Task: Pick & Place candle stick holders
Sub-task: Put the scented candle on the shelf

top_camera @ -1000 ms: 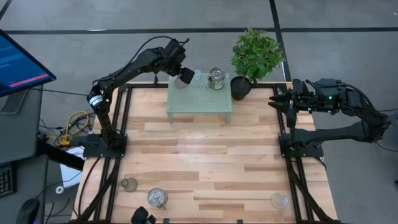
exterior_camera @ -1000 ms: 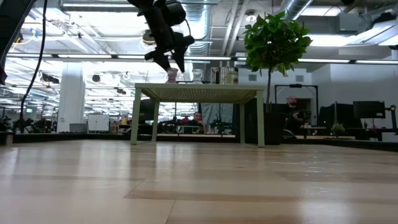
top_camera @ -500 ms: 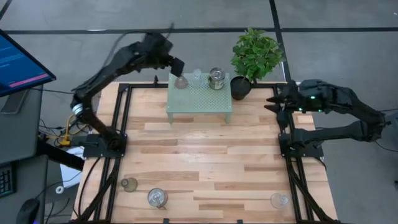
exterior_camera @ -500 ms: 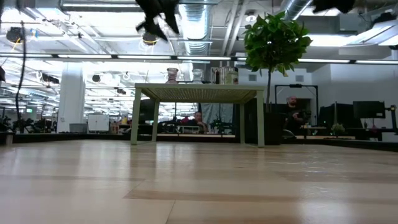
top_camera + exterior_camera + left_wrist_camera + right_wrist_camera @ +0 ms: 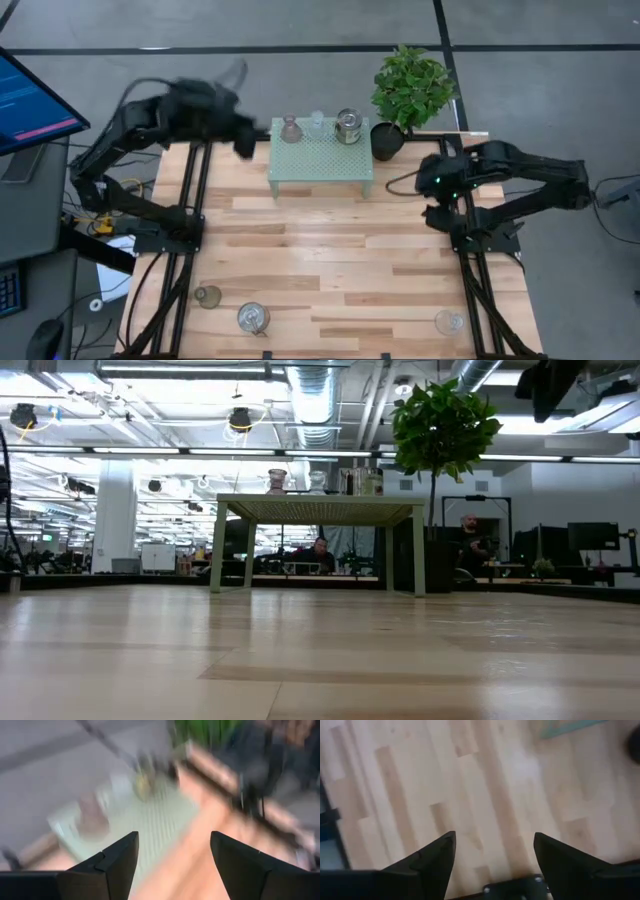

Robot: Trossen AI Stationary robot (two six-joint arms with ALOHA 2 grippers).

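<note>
Pinkish holder (image 5: 290,129), clear holder (image 5: 317,124) and silvery holder (image 5: 347,126) stand on the mint-green stand (image 5: 320,158). Left pincer (image 5: 243,140) hangs beside it, empty, fingers spread. Right pincer (image 5: 431,187), likewise spread, hovers over the surface (image 5: 330,260).

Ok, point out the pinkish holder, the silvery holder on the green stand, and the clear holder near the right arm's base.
pinkish holder (image 5: 290,130), high view, its body.
silvery holder (image 5: 347,127), high view, its top.
clear holder (image 5: 448,322), high view, its rim.

Both arms shifted.
Left gripper (image 5: 240,140) swung off the stand (image 5: 321,158), pink holder (image 5: 290,130) left standing there; right gripper (image 5: 432,185) came in over counter (image 5: 330,260) edge.
</note>
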